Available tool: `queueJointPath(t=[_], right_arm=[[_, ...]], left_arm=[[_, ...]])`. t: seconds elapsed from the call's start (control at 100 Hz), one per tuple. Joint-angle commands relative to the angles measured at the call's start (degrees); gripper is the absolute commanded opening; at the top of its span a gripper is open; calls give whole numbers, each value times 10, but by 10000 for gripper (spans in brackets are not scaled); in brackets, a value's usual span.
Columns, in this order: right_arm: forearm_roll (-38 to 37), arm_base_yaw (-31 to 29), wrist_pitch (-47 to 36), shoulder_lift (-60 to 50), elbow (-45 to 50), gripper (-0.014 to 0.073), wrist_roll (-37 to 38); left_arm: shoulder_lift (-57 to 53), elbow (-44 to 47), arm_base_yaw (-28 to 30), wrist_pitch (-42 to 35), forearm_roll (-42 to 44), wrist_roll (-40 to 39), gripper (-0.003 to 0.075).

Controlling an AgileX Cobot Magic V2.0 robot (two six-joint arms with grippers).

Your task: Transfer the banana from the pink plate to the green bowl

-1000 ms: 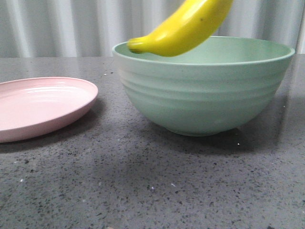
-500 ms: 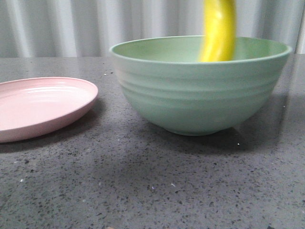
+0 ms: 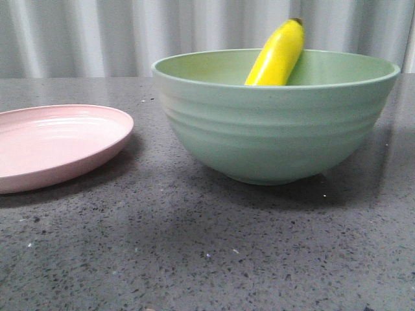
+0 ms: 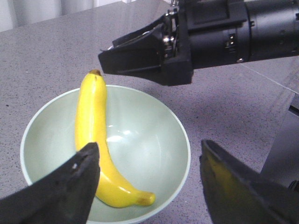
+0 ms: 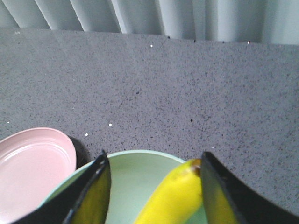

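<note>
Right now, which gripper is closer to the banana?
Right. The right gripper hangs open just above the banana; the left gripper hovers open higher, over the green bowl.

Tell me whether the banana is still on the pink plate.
No, the banana leans inside the green bowl, and the pink plate holds nothing in the front view.

Lower banana [image 3: 277, 57] hidden behind green bowl [image 3: 275, 133] wall in front view. Pink plate [image 3: 52, 146] cropped at left edge.
</note>
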Motion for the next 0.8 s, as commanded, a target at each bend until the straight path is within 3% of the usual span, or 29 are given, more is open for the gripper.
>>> queueJointPath(t=[0.0, 0.12, 0.36, 0.55, 0.79], right_arm=[[-9, -4, -28, -34, -22, 352, -7], [-13, -4, 13, -53, -22, 287, -13], [-32, -4, 99, -76, -22, -41, -33], [-33, -4, 124, -97, -10, -71, -36], [-35, -4, 71, -175, 68, -71, -36]], left_arm=[[-11, -20, -4, -46, -5, 0, 426], [-11, -20, -4, -41, -4, 2, 355], [-11, -20, -4, -28, 0, 3, -20], [-21, -12, -4, -24, 12, 4, -20], [-95, 69, -4, -58, 21, 4, -20]])
